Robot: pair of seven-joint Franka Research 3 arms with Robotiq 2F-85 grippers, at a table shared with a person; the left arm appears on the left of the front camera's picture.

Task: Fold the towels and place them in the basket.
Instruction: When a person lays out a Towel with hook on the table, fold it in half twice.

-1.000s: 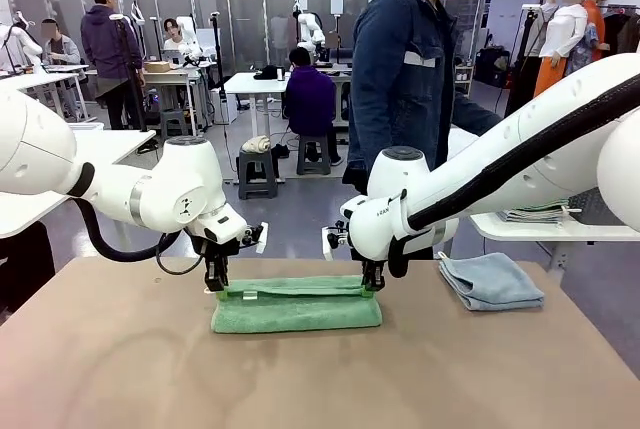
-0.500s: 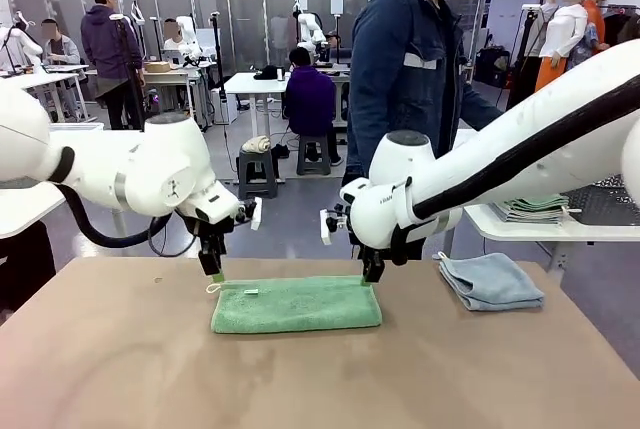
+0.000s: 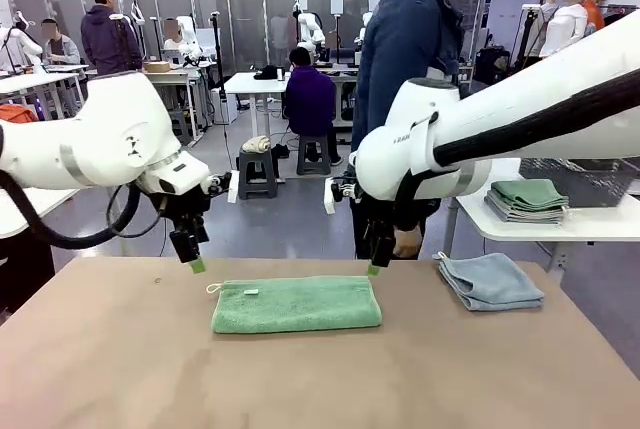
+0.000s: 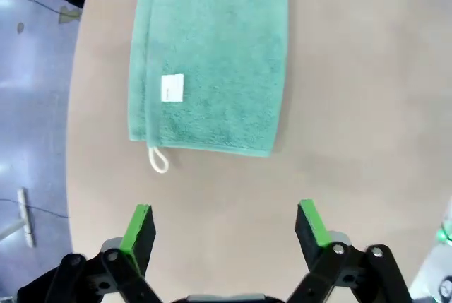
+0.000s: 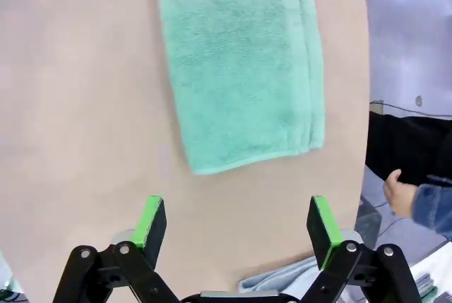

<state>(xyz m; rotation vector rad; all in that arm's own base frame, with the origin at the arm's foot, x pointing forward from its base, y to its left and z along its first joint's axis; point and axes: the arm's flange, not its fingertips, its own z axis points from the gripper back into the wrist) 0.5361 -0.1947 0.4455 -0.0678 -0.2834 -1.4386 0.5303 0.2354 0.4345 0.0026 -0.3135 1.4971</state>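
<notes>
**Q:** Two-part key, (a): showing what?
**A:** Showing the left gripper (image 3: 196, 265) and right gripper (image 3: 373, 269) hanging well clear of the ends of the mint green towel (image 3: 296, 304), fingers spread wide, gripping nothing.
**Q:** And (b)?
**A:** Showing that towel lying folded on the table (image 3: 300, 379), the pale blue-grey towel (image 3: 490, 280) lying apart at its right, and the basket (image 3: 600, 177) standing on the side table (image 3: 560, 230).

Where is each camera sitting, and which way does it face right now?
Front: fixed on the robot's side, facing across the table at the person; left arm and right arm show.
Left wrist: looks down past the open left fingers at the green towel, the end with the label.
Right wrist: looks down past the open right fingers at the towel's other end.
Shared: all three show the green towel.
</notes>
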